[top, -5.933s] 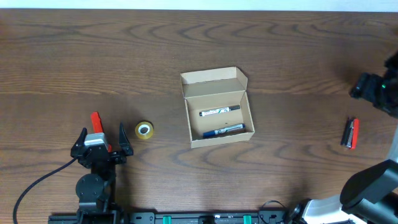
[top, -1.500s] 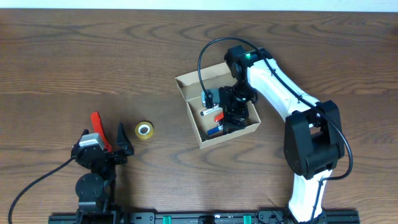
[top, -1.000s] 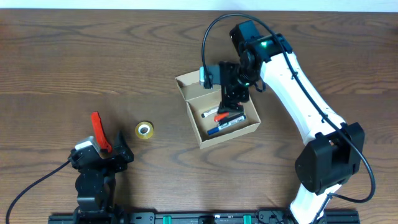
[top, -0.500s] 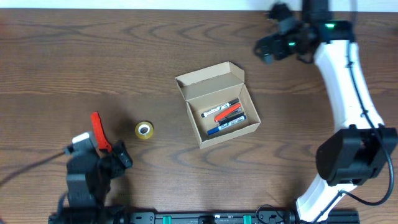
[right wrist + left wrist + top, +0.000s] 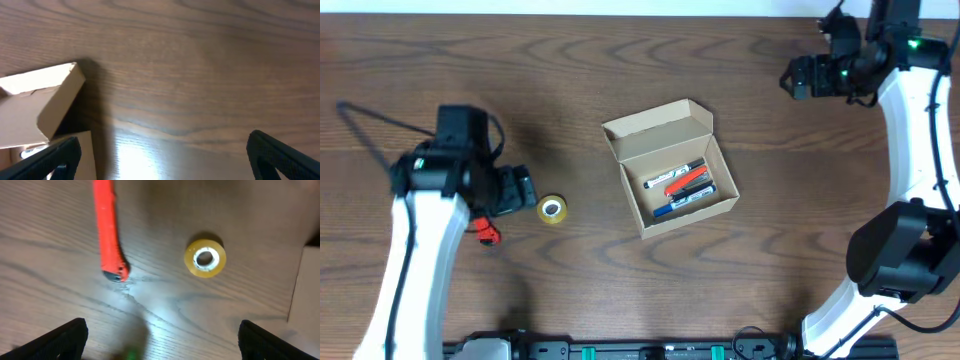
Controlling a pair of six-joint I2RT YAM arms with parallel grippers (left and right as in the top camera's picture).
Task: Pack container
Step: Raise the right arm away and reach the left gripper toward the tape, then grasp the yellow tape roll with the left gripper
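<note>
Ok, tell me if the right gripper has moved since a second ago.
Yes. The right gripper was over the small tan cardboard box; now it is beyond the box's far right corner, clear of it.

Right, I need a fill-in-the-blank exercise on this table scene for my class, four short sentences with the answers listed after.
1. The lid of the cardboard box stands ___.
2. The tape roll is ___ in colour.
3. The red box cutter beside the tape roll lies ___ the cardboard box.
4. The left gripper and the right gripper each hold ___.

Missing words: open; yellow; outside; nothing.
</note>
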